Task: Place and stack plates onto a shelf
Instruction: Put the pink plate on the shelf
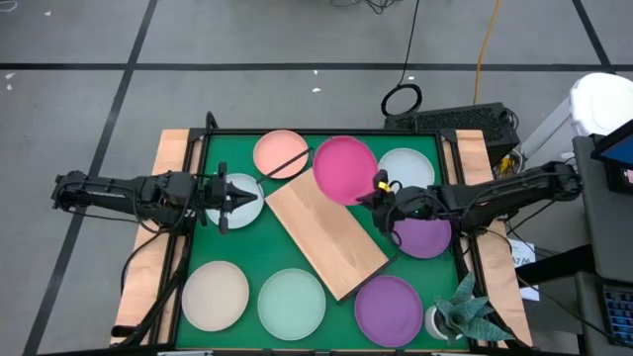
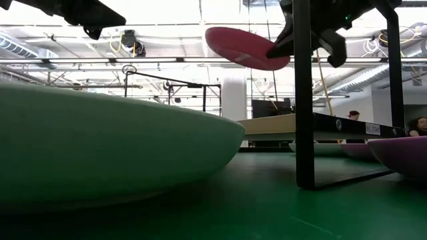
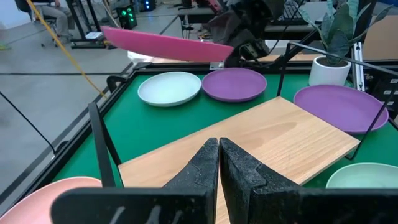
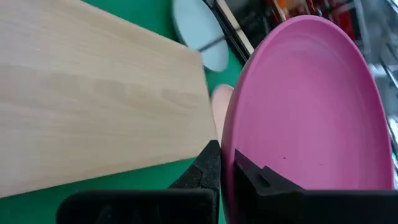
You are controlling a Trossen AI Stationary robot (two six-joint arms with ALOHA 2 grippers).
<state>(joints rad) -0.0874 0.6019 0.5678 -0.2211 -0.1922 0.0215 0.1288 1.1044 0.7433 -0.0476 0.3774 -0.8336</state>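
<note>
At frame left, the left gripper point(image 1: 240, 198) hovers over a pale blue plate point(image 1: 247, 203), jaws closed and empty. The bare shelf point(image 1: 326, 233) lies diagonally at centre. Right of centre, the right gripper point(image 1: 369, 199) pinches the magenta plate point(image 1: 345, 168) aloft by its rim; next, I judge, lowering it onto the shelf.

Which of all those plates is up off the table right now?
The magenta plate. The right gripper pinches its rim and holds it in the air, tilted; every other plate lies flat on the green mat.

Text on a white paper sign at right can be partly read in the high view.
</note>
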